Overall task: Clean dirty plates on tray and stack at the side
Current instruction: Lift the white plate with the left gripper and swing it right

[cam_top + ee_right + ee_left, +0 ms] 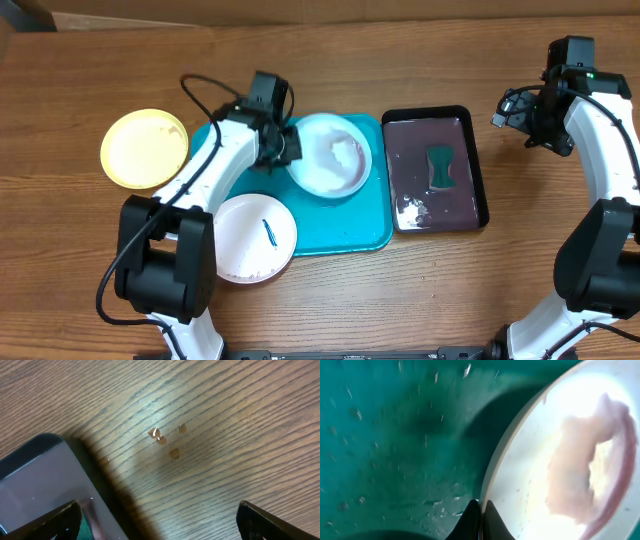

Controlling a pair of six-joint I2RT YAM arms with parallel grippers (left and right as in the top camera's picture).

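A white plate with a pale soapy smear lies at the back of the turquoise tray. My left gripper is shut on this plate's left rim. The left wrist view shows the black fingers pinching the rim of the plate, with a dark shadow beneath it on the tray. A white plate with a dark teal streak rests over the tray's front left corner. The yellow plate sits on the table at the far left. My right gripper hangs open and empty over the table.
A black tray holding a green sponge stands right of the turquoise tray; its corner shows under my right gripper. A few small drops of water lie on the wood beside it.
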